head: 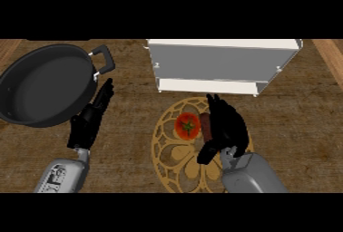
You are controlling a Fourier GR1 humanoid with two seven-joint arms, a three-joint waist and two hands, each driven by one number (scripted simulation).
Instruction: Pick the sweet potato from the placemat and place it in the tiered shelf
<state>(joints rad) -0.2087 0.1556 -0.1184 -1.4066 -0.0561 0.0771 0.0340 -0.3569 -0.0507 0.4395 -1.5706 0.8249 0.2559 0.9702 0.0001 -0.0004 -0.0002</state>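
A reddish-brown sweet potato [205, 125] lies on the round tan placemat [173, 149] with its cut-out pattern, next to a red tomato [187, 125] on its left. My right hand [226, 124] lies over the mat just right of the sweet potato, fingers straight and pointing away from me, thumb low near the mat; it touches or nearly touches the sweet potato's right side without curling round it. The white tiered shelf [221, 63] stands behind the mat. My left hand [89, 122] rests open at the left, fingers stretched toward the pan.
A large black pan [43, 84] with a handle [102, 58] fills the back left, close to my left hand's fingertips. Wooden strips border the counter at the far left and right.
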